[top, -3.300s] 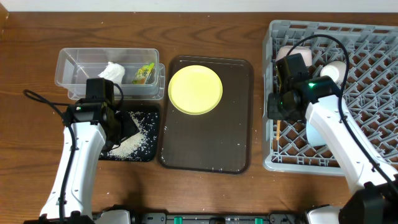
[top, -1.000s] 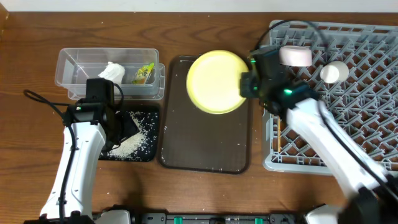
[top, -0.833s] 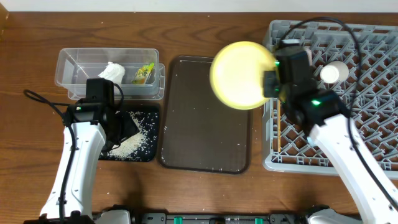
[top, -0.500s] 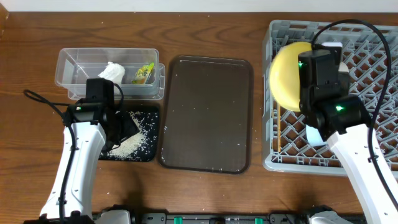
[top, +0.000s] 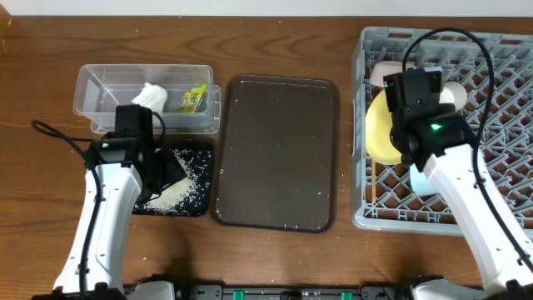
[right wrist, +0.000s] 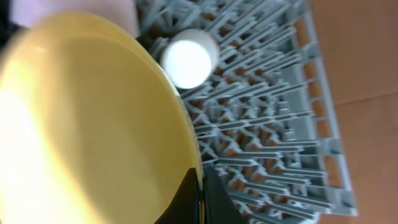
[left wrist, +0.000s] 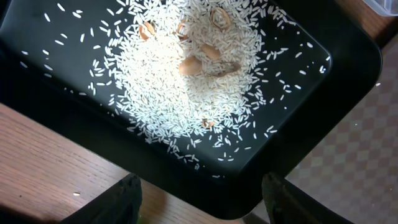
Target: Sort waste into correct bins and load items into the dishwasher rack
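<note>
My right gripper (top: 393, 125) is shut on the rim of the round yellow plate (top: 377, 133) and holds it on edge over the left side of the light-grey dishwasher rack (top: 500, 67). In the right wrist view the plate (right wrist: 93, 124) fills the left half, pinched at my right gripper (right wrist: 202, 186), with the rack's pegs (right wrist: 267, 124) behind it. My left gripper (top: 171, 171) hangs open over the black tray (top: 205, 208), holding nothing. Loose rice (left wrist: 186, 81) lies heaped in that tray (left wrist: 336, 68), below my left gripper (left wrist: 202, 208).
The clear tub (top: 108, 92) at the back left holds a crumpled tissue (top: 151, 96) and a green-and-yellow wrapper (top: 193, 98). A dark brown serving tray (top: 275, 150) lies in the middle. A round white item (right wrist: 186, 59) sits in the rack behind the plate.
My right arm lifted the yellow plate off the brown tray, carried it right and turned it on edge over the rack. The left arm has not moved.
</note>
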### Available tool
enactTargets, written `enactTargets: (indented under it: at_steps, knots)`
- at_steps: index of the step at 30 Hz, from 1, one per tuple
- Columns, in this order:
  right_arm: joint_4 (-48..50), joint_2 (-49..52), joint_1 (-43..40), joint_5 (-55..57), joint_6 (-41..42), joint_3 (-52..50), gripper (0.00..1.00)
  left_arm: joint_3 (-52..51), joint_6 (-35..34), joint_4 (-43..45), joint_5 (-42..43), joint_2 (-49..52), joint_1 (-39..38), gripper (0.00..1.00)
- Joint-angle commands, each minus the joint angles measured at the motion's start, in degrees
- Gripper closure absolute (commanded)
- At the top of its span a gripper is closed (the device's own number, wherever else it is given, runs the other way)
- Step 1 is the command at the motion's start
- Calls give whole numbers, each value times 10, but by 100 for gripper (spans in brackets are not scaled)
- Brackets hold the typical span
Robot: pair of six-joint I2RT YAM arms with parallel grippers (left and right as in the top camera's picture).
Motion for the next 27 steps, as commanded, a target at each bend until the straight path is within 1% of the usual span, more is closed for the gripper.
enactTargets:
  at_steps: [1, 4, 8, 9, 10, 14, 16, 19, 22, 27]
  knots:
    - [9, 2, 23, -59, 53, 0, 99, -4, 5, -2, -7, -3, 2, 35]
    - [26, 2, 38, -85, 55, 0, 96, -4, 5, -2, -7, -3, 2, 35]
    - [57, 2, 63, -109, 55, 0, 94, -4, 5, -2, -7, -3, 2, 35]
    - [67, 2, 68, -116, 55, 0, 92, -4, 5, -2, -7, -3, 2, 35]
    - [78, 2, 74, -125, 55, 0, 89, -4, 5, -2, -7, -3, 2, 35]
    - [103, 2, 86, -132, 55, 0, 59, -4, 5, -2, -7, -3, 2, 35]
    - [105, 2, 86, -134, 58, 0, 49, -5, 5, -2, -7, -3, 2, 35]
    - [101, -2, 86, -150, 85, 1, 48, -4, 5, -2, -7, -3, 2, 35]
    - [103, -16, 76, -194, 128, 1, 41, -4, 5, -2, -7, -3, 2, 35]
    - [112, -39, 23, -307, 120, 1, 40, -4, 5, -1, -7, -3, 2, 35]
